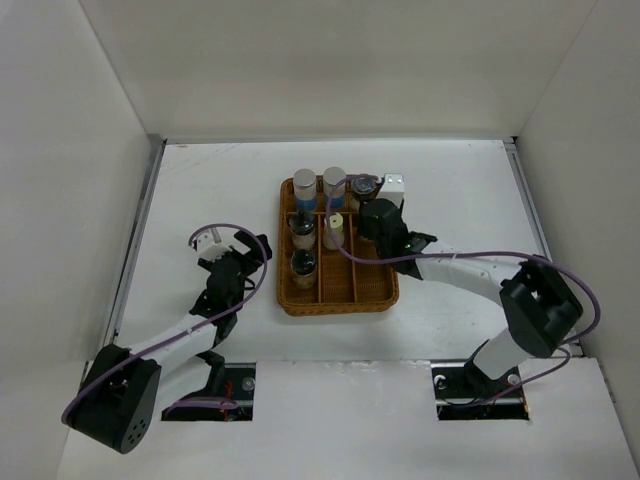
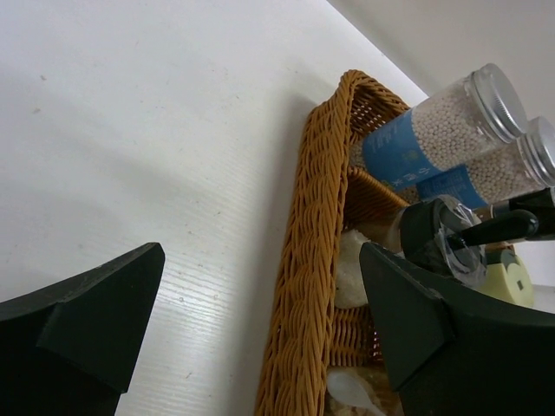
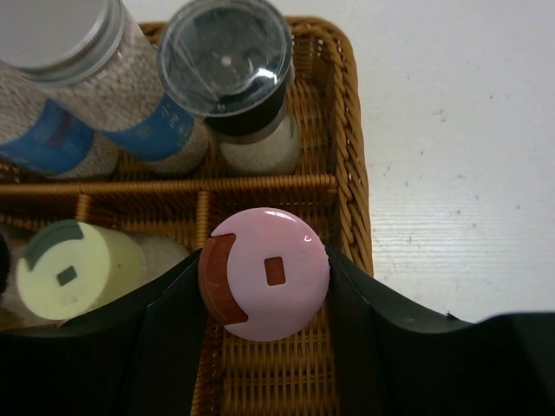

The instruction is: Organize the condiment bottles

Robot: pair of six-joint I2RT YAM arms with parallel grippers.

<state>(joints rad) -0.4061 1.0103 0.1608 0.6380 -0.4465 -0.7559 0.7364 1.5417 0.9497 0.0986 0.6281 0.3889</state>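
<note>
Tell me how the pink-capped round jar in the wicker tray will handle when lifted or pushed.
The glossy cap of the pink-capped round jar looks smooth, so it may slip in the right gripper. Being round, it would probably roll if laid down. The close walls of the brown wicker tray should limit tipping.
</note>
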